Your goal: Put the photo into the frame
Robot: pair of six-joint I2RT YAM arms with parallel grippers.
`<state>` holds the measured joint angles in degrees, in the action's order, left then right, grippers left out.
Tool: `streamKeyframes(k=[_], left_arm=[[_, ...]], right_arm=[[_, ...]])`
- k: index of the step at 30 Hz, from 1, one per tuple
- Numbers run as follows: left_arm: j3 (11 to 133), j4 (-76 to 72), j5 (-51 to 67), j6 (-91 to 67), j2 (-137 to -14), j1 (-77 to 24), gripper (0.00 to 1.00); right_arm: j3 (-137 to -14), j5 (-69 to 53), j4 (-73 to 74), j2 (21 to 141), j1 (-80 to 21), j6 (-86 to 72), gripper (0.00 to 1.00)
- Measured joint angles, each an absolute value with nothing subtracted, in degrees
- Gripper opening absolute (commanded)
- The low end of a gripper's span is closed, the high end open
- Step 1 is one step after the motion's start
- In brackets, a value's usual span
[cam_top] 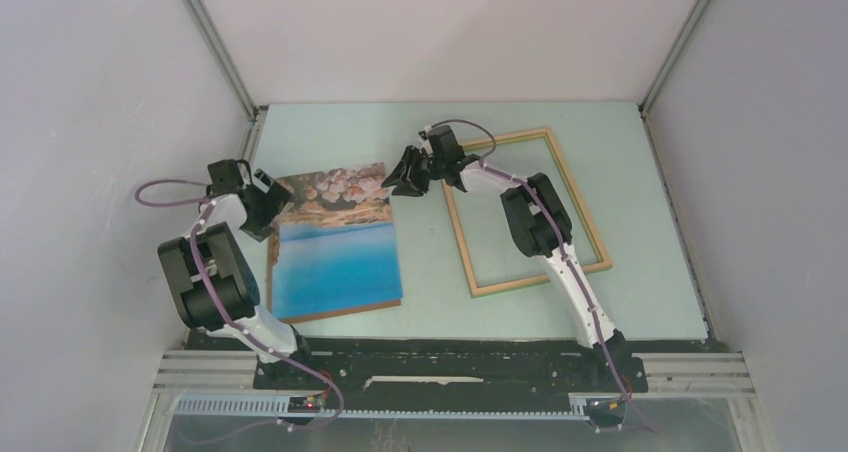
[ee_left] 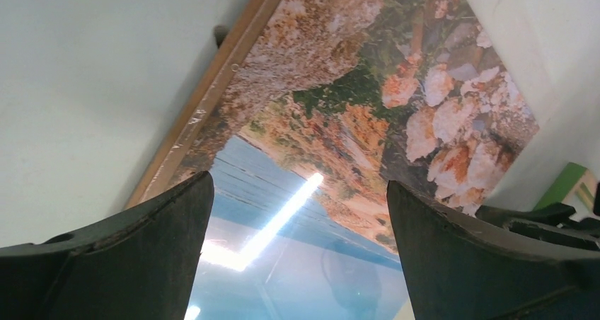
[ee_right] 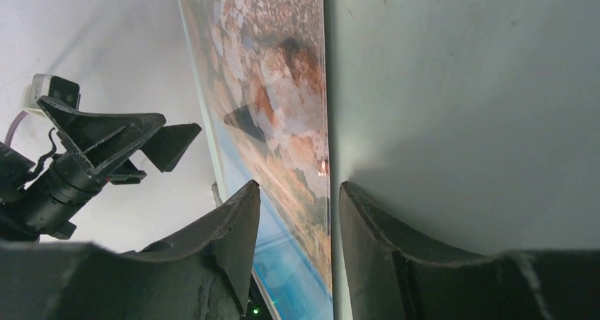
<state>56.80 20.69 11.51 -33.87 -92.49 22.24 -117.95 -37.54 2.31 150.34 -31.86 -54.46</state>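
From above, the photo [cam_top: 335,247] lies flat and picture side up on the left half of the pale green counter [cam_top: 440,312], with its rocky end far and its blue water near, and a strip of brown board shows along its left and near edges. The frame [cam_top: 540,278] lies flat on the right half with its light wood face up, turned slightly off square, well apart from the photo. The right arm stretches over the frame's left rail. The left hand [cam_top: 278,212] sits at the photo's far left corner, and the right hand [cam_top: 403,187] is at its far right corner. In the left wrist view, that hand's 2 fingers stand wide apart with nothing between them but the print below: rocks and greenery of the photo [ee_left: 354,107] ahead, glossy blue water nearer the camera (a ceiling light glares off it). In the right wrist view, the right hand [ee_right: 298,192] has its fingers partly apart and straddles the photo's [ee_right: 283,86] right edge, 1 finger over the print and 1 over bare counter. It pinches nothing. The left hand shows at the left of this view, its jaws spread.
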Motion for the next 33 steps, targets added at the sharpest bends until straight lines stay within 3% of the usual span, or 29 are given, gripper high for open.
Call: streamKeyframes(k=[9, 33], left_arm=[[57.2, 22.0, 6.9, -32.4, -94.2, 22.5, 1.00], [57.3, 19.9, 8.3, -32.5, -96.9, 24.8, 0.99]], right_arm=[[-114.5, -36.4, 2.3, 147.5, -31.4, -53.6, 0.61], [-114.9, -36.7, 3.3, 147.5, -31.2, -53.4, 0.61]])
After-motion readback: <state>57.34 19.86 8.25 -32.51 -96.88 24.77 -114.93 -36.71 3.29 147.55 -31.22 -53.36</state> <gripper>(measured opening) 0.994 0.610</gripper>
